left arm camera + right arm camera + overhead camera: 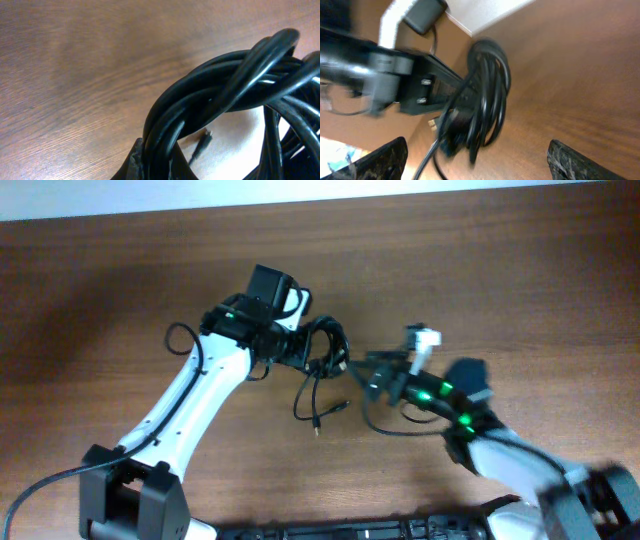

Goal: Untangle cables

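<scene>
The cables (325, 352) are a coiled black bundle at the table's middle, with two loose ends and plugs (330, 412) trailing toward the front. My left gripper (300, 352) is shut on the bundle's left side. In the left wrist view thick black loops (225, 95) run between the finger tips (160, 162). My right gripper (372, 375) is open just right of the bundle. In the right wrist view its fingers (475, 160) stand wide apart with the coil (487, 95) hanging between and beyond them, apart from both.
The wooden table (120, 290) stretches all round. A thin black loop (180, 337) lies beside the left arm. A thicker black wire (40, 480) runs from the left arm's base. A white wall edge (300, 192) lies at the back.
</scene>
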You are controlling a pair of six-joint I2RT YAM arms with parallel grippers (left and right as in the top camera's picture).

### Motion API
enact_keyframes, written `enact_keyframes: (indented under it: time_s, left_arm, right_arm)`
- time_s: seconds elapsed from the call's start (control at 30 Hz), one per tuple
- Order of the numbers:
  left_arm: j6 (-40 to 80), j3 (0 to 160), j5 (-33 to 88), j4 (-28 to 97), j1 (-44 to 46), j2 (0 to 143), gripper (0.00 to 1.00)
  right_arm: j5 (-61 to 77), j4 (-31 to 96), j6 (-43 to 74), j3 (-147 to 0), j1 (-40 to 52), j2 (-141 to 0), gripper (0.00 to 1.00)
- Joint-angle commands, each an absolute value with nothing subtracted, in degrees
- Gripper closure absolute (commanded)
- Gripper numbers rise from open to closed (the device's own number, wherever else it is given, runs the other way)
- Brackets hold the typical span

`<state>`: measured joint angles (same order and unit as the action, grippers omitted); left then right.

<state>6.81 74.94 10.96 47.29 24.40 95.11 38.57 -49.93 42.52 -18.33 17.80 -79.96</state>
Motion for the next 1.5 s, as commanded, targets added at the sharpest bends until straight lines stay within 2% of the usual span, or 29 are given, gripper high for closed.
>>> enact_keyframes:
  time_s: [0.0,0.1,0.17,0.2,0.27,0.3,0.4,0.5,0.57,0.6,0.63,0.7,0.73,0.77,0.83,0.87,0.93,1.0,1.07,1.13,1.23,1.27,1.33,1.4,1.47]
  left_arm:
    - [-0.32,75.46,12.16,47.51,27.51,94.52,1.0]
    - [-0.3,75.46,8.75,48.53,27.66,94.52,1.0]
    - [-0.4,75.46,8.8,49.47,27.57,94.06,1.0]
    - [-4.14,75.48,10.94,50.28,27.57,93.01,1.0]
    - [-18.9,75.48,23.97,54.74,27.59,90.15,1.0]
    - [-24.03,75.48,26.76,57.67,27.59,89.62,1.0]
    - [-26.94,75.46,27.92,61.28,27.59,89.41,1.0]
    - [-41.36,75.48,37.06,66.5,27.59,89.32,1.0]
    - [-46.81,75.46,42.46,68.25,27.59,89.32,1.0]
    - [-46.81,75.46,41.87,68.01,27.55,89.32,1.0]
    - [-44.49,75.48,39.68,67.96,27.07,89.32,1.0]
    - [-32.75,75.48,29.93,66.39,24.56,89.32,1.0]
    - [-27.94,75.48,27.31,64.84,22.96,89.32,1.0]
    - [-24.4,75.48,26.15,63.09,21.34,89.32,1.0]
    - [-14.92,75.48,23.44,57.87,17.63,89.32,1.0]
    - [-6.39,75.48,21.71,53.91,15.4,89.32,1.0]
    - [4.38,75.48,21.58,49.95,14.2,89.32,1.0]
    - [7.31,75.48,21.58,48.82,14.31,89.34,1.0]
    - [7.29,75.46,21.58,49.12,14.61,89.32,1.0]
    - [7.29,75.46,21.58,49.17,15.73,89.34,1.0]
    - [7.29,75.46,21.58,49.17,17.17,89.34,1.0]
    - [7.27,75.46,21.52,49.1,17.52,89.34,1.0]
    - [7.25,75.46,18.98,49.08,17.63,89.34,1.0]
    - [7.27,75.46,14.57,49.06,17.65,89.34,1.0]
    - [7.25,75.44,9.8,49.06,17.65,89.34,1.0]
  right_arm:
    - [36.8,-50.41,42.48,-24.91,23.16,-88.64,0.28]
    - [36.51,-50.35,42.46,-25.93,23.51,-90.02,0.7]
    - [35.18,-48.14,42.46,-25.93,23.51,-90.02,0.91]
    - [34.68,-47.27,42.46,-25.93,23.51,-90.02,0.94]
    - [34.68,-47.75,41.85,-25.93,23.55,-90.0,0.96]
    - [34.65,-47.75,39.18,-25.93,23.55,-90.0,0.96]
    - [32.71,-47.27,37.69,-25.93,22.98,-90.0,0.96]
    - [32.51,-47.35,37.71,-25.96,19.79,-90.0,0.96]
    - [32.71,-47.33,37.69,-25.93,19.09,-90.0,0.96]
    - [32.75,-47.35,37.69,-25.93,19.05,-90.0,0.79]
    - [32.77,-47.31,37.69,-25.93,19.03,-90.0,0.67]
    - [35.29,-47.27,37.69,-25.93,17.93,-90.0,0.42]
    - [39.24,-47.29,37.71,-25.93,16.25,-90.0,0.19]
    - [43.24,-47.29,37.71,-25.93,14.41,-90.0,0.01]
    - [51.37,-47.35,37.74,-25.93,10.68,-90.0,0.02]
    - [55.48,-47.35,37.69,-25.93,9.67,-90.0,0.02]
    - [56.8,-47.35,37.69,-25.93,11.99,-90.0,0.02]
    - [54.35,-47.35,37.65,-25.93,17.21,-90.0,0.02]
    - [40.34,-47.31,31.7,-25.93,25.34,-90.02,0.01]
    - [21.12,-47.29,25.08,-25.93,32.73,-90.04,0.11]
    - [2.52,-47.11,22.0,-25.96,39.22,-90.13,0.25]
    - [0.56,-46.85,20.99,-25.96,40.45,-90.13,0.42]
    - [0.82,-45.78,21.02,-25.93,40.49,-90.13,0.64]
    - [0.93,-45.89,21.47,-25.96,40.49,-90.08,0.95]
    - [5.1,-45.87,21.54,-25.96,40.49,-89.71,0.96]
